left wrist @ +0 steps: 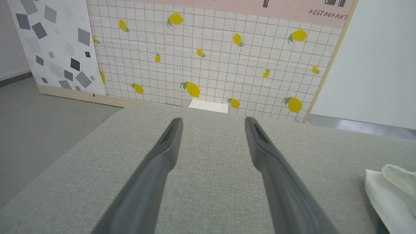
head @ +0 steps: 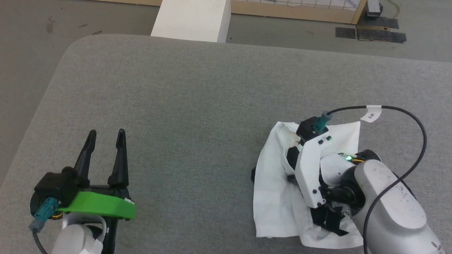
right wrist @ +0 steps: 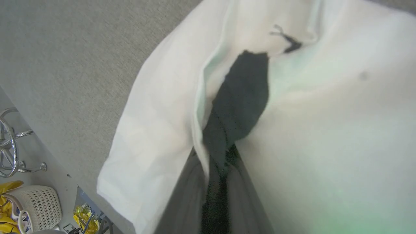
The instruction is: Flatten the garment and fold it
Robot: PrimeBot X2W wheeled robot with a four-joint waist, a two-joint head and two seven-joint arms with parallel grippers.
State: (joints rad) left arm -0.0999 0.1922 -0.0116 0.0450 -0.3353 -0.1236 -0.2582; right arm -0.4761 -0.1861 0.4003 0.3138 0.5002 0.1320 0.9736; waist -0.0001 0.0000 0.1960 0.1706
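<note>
On the grey padded table (head: 176, 106) the garment (head: 279, 197) lies bunched at the near right, the right gripper (right wrist: 216, 162) clamped on its black fold, the left gripper (head: 106, 133) wide, empty and well apart; flattening looks barely begun, and next probably calls for a second hold.

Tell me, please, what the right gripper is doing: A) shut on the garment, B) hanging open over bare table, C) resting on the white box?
A: in the right wrist view, the right gripper has its fingers pinched together on a black-and-white fold of the garment.
</note>
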